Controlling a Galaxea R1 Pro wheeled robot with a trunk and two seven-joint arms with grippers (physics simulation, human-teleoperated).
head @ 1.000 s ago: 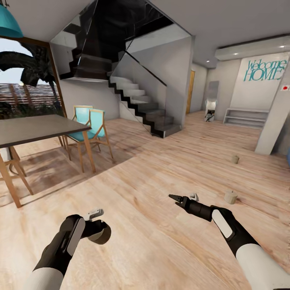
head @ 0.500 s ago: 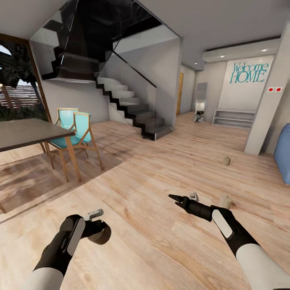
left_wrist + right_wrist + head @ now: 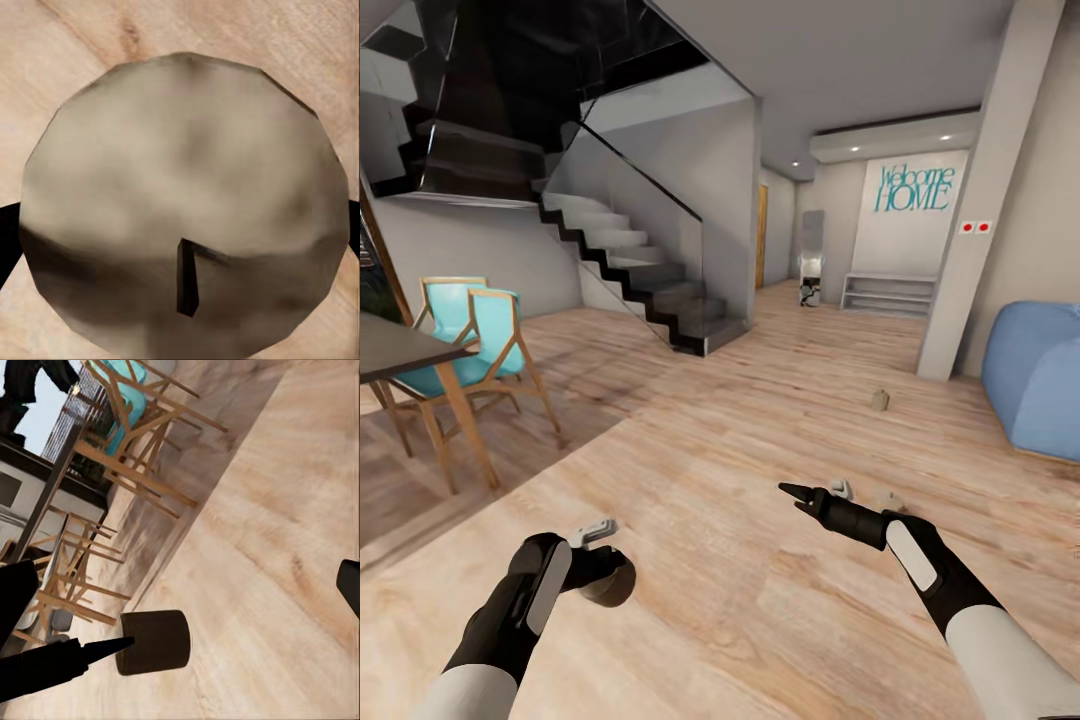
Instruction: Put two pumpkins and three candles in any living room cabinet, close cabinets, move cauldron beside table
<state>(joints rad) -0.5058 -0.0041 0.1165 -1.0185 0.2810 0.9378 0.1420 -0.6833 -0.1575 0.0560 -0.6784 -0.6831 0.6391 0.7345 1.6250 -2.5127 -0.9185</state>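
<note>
Far left: table (image 3: 390, 345) and chairs (image 3: 475, 330) hem that side. Left gripper (image 3: 600, 572) clamped on a candle (image 3: 616, 590); a sharp turn may shake it loose. Right gripper (image 3: 800, 495) spread, empty, near a floor candle (image 3: 890, 500); the arm could knock it. Second candle (image 3: 879, 400) beyond. Pillar (image 3: 970, 230) and sofa (image 3: 1040, 380) crowd the right.

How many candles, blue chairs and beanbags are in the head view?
Candles: 3
Blue chairs: 2
Beanbags: 0
Total: 5
</note>
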